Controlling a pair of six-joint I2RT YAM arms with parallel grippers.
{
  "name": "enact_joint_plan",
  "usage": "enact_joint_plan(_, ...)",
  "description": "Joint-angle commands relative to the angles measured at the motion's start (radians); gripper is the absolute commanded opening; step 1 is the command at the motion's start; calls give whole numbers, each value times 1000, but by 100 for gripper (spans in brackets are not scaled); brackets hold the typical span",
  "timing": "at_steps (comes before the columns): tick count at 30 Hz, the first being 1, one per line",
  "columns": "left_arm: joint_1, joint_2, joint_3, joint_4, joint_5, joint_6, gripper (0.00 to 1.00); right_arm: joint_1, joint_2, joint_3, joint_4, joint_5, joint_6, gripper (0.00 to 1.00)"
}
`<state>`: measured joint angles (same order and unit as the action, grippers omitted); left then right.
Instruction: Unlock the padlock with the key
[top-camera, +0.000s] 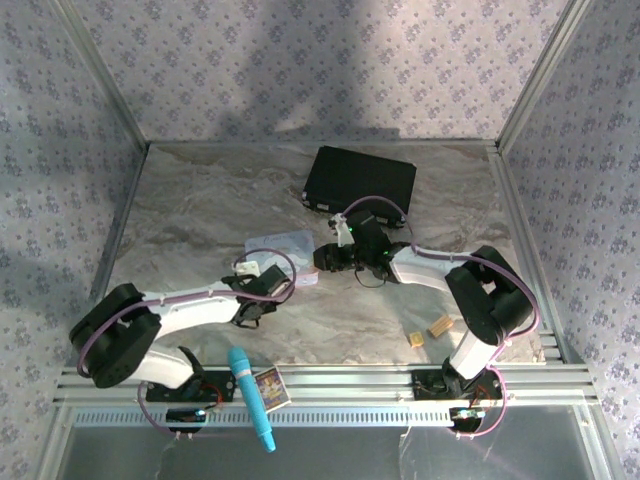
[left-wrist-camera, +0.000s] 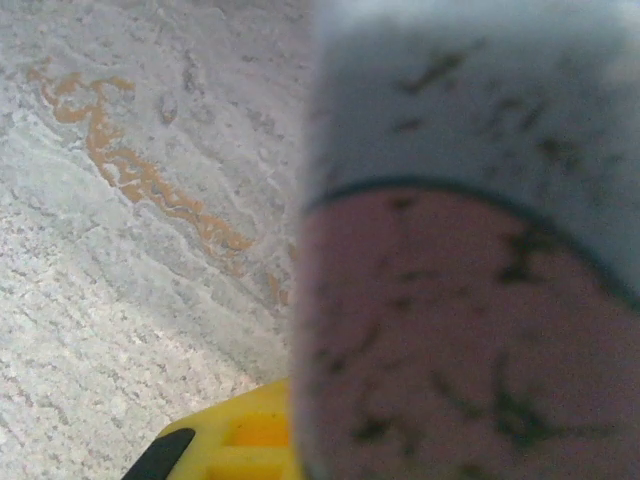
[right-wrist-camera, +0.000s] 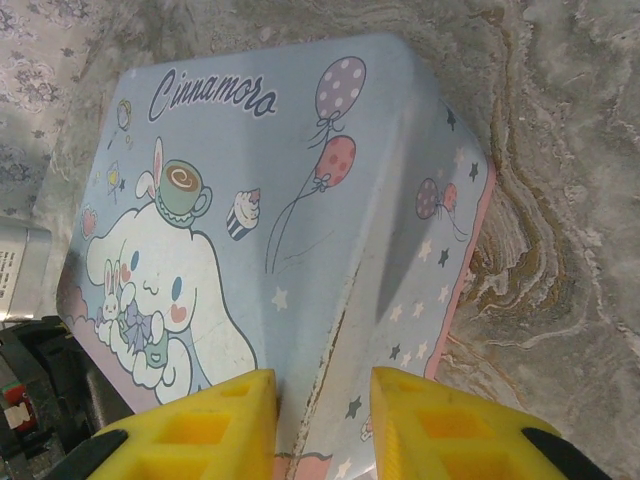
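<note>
Right end effector (right-wrist-camera: 323, 425) narrow, clasping the pastel tin (right-wrist-camera: 250, 200) by its ridge, left end effector (top-camera: 260, 283) close up to the tin on the table (top-camera: 200, 200), nearly shut, where padlock and key lie we cannot tell

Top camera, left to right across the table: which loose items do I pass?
Teal pen-shaped tool → black case → tan block → second tan block. Pastel tin is held, so skipped.
</note>
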<state>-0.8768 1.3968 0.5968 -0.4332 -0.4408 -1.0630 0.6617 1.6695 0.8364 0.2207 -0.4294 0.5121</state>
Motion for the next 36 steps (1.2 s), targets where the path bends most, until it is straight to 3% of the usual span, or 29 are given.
enact_joint_plan(1, 7, 35, 32, 97, 30, 17, 10, 19, 36, -37, -99, 29, -11, 30)
enact_joint_plan(17, -13, 82, 92, 205, 22, 18, 7, 26, 34, -83, -78, 52, 1, 29)
enact_joint_plan(21, -13, 24, 89, 190, -13, 24, 8, 18, 32, -93, -73, 55, 5, 29)
enact_joint_plan(23, -1, 6, 66, 267, 26, 35, 9, 11, 34, -99, -62, 49, 6, 29)
enact_joint_plan(28, -2, 135, 128, 358, 132, 33, 6, 1, 36, -96, -59, 40, 8, 29)
enact_joint_plan(36, -21, 94, 211, 298, 59, 83, 7, -5, 25, -103, -63, 47, 6, 29)
